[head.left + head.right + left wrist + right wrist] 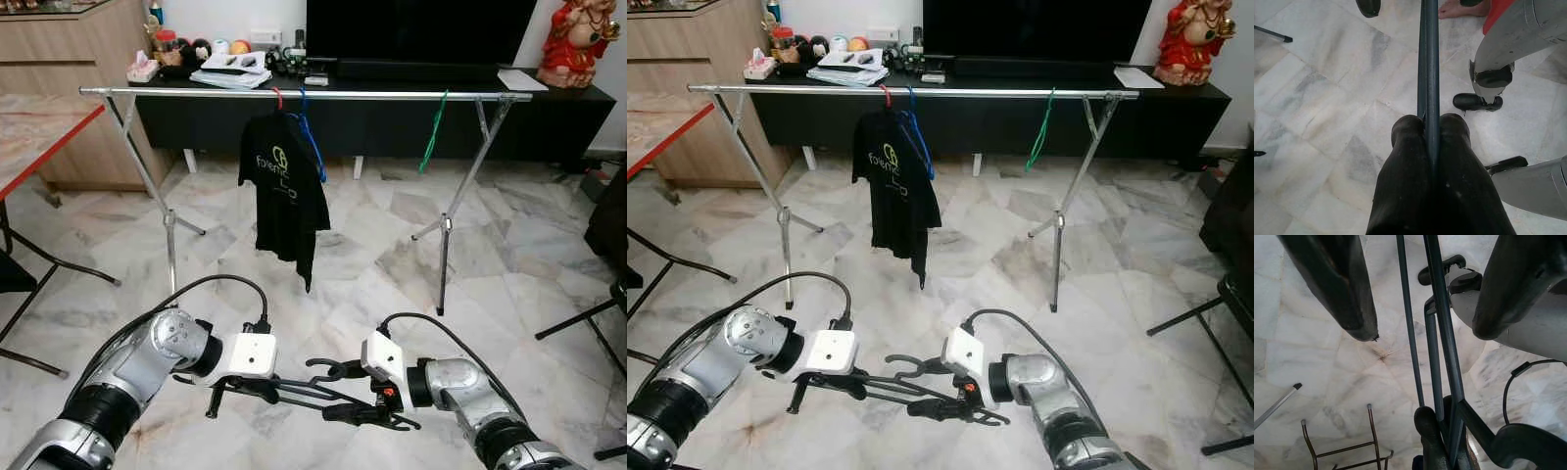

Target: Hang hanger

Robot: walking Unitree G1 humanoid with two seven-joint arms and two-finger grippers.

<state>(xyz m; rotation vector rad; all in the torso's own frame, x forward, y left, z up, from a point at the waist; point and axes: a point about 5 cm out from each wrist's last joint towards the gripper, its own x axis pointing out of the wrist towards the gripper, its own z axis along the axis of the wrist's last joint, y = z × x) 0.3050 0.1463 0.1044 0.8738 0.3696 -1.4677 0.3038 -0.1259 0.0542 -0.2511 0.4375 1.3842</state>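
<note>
Low in front of me I hold a dark hanger (323,369) level between both arms, its hook pointing away from me. My left gripper (294,392) is shut on one thin bar of the hanger (1428,58), fingertips (1410,128) pinched tight. Coming from the other side, my right gripper (350,411) is open, its fingers (1347,298) spread wide around the hanger's bars (1442,333) without touching them. Ahead stands a silver clothes rack (392,95) with a black T-shirt (284,191) on a red hanger, a blue hanger (312,142) and a green hanger (432,132).
A black TV cabinet (549,108) runs behind the rack. A red-edged table (44,137) is at my left, and dark chair legs (588,315) at my right. A person's bare foot (1454,9) is on the marble floor (372,264) near me.
</note>
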